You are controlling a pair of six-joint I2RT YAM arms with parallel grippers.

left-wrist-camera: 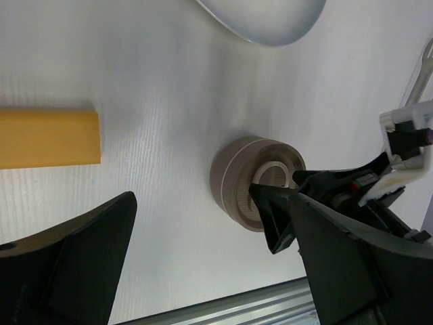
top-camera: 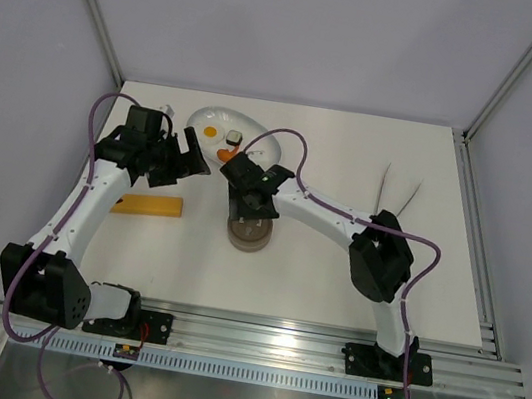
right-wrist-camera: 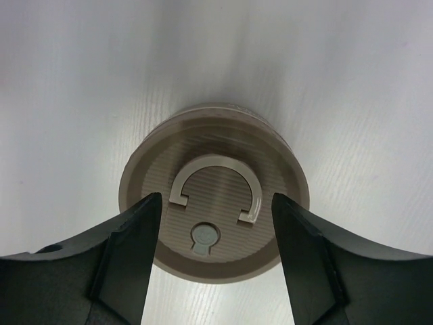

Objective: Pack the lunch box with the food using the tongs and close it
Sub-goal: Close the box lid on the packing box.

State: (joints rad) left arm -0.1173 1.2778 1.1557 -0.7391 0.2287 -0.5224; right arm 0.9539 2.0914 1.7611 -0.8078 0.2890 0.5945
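Lunch box point(top-camera: 247, 236) sits mid-worktop with its lid point(right-wrist-camera: 213, 264) on. The right gripper point(right-wrist-camera: 214, 203) hangs right over it, fingers spread either side of the ring handle point(right-wrist-camera: 215, 160), pinching nothing. I'd say popping the lid is the step. The ring looks flat, so drop square, close evenly and lift straight up. Left gripper point(top-camera: 183, 158) is spread wide and empty. Food point(top-camera: 225, 153) waits on the plate point(top-camera: 204, 114) by the far edge, with the tongs point(top-camera: 399, 190) far right.
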